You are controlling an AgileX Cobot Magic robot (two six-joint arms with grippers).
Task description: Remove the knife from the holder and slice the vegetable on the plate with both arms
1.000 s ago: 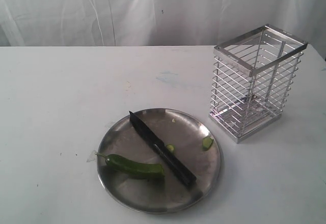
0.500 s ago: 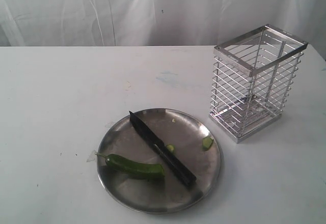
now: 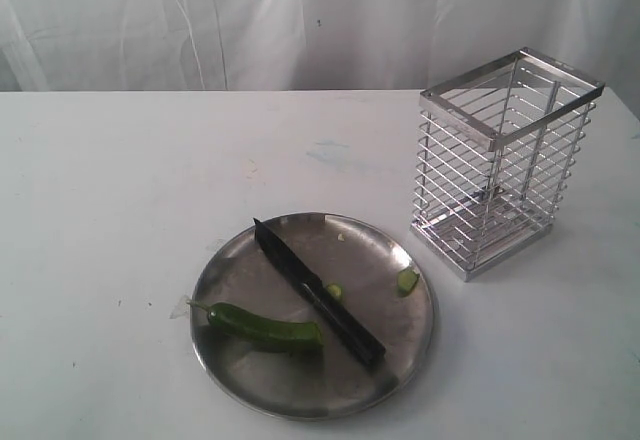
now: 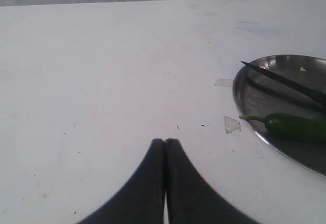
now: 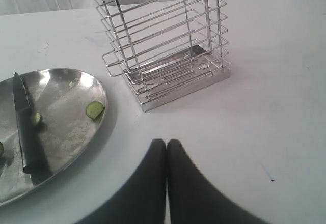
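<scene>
White worktop (image 3: 120,180) scene looks nearly done: knife (image 3: 318,292) out of the wire holder (image 3: 503,160), lying beside the partly sliced green chilli (image 3: 262,326) on the steel plate (image 3: 225,280) near the front edge, both pincers (image 4: 165,143) (image 5: 166,143) pinched closed, holding nothing.

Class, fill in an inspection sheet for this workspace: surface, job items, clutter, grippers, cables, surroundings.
Surface: white table, faint marks and specks.
Knife: lying flat across the plate, out of the holder.
Holder: upright beside the plate, nothing seen inside.
Vegetable: green chilli on the plate, one end cut.
Clutter: two cut green bits on the plate; small clear scrap by its rim.
Grippers: left gripper and right gripper both shut, empty, above bare table.
Cables: nothing seen.
Surroundings: white curtain behind the table.
</scene>
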